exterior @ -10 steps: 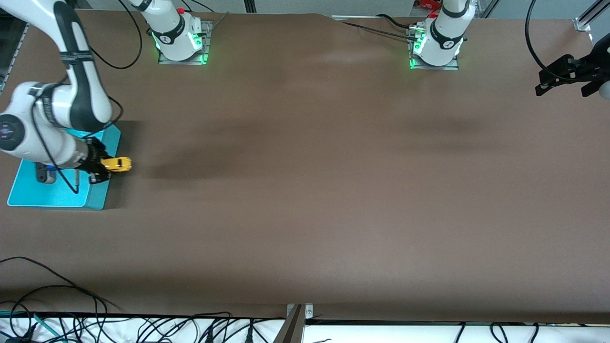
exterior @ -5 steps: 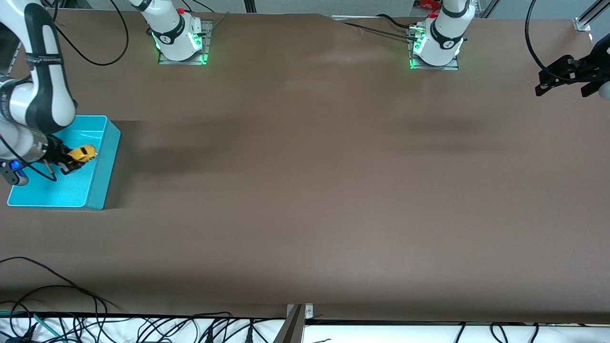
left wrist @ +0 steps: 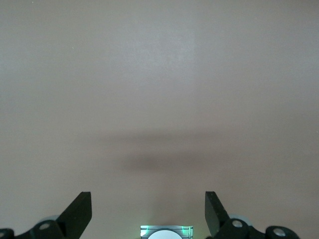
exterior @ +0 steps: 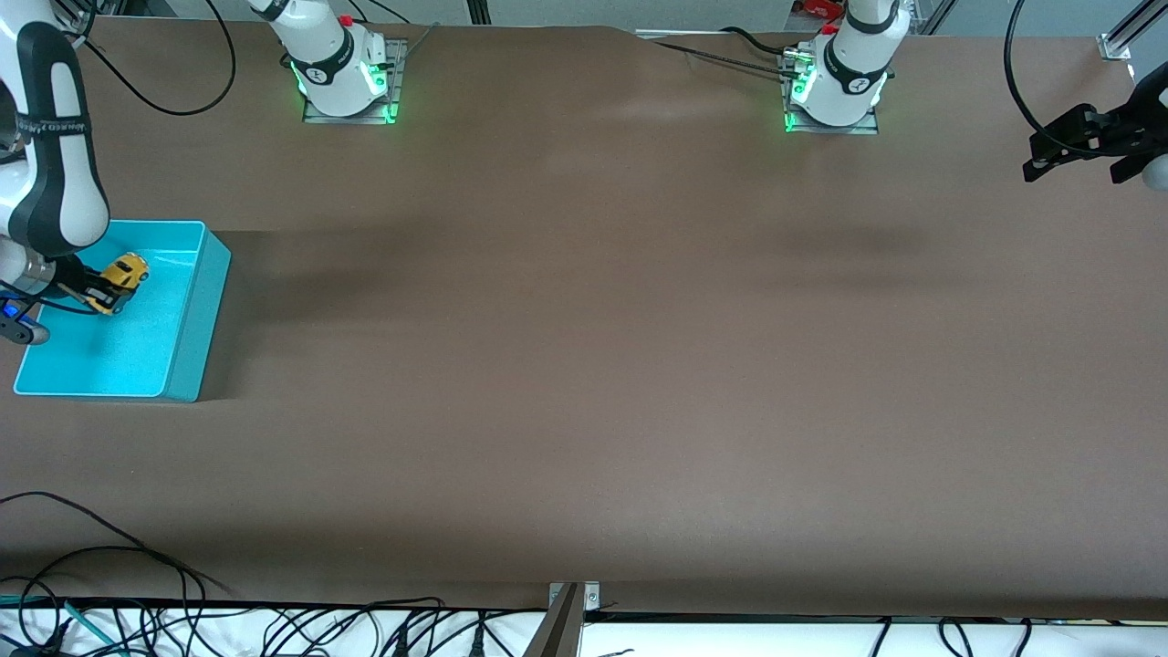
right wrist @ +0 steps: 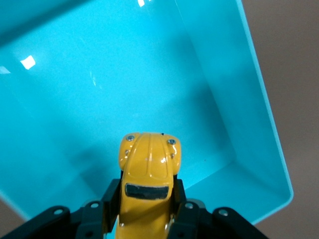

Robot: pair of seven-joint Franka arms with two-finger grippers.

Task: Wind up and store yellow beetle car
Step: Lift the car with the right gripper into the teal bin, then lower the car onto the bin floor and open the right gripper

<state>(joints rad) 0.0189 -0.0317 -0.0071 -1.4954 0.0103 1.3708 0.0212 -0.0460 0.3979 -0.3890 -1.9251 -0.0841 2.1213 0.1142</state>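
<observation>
Gripping yellow beetle car, right hand, over turquoise bin

R gripper grips yellow beetle car over turquoise bin — L gripper waits, jaws apart.

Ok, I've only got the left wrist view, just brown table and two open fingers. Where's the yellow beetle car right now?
Observer: The yellow beetle car is clamped in the right gripper, which is shut on it.
Operator: Is it in the bin yet?
Observer: Not set down. The right gripper holds it in the air over the inside of the turquoise bin.
Operator: Anything else inside that bin?
Observer: Nothing shows in the right wrist view; its turquoise floor looks bare under the car.
Operator: And where is my arm in all this?
Observer: The left gripper waits open at the left arm's end of the table, holding nothing.
</observation>
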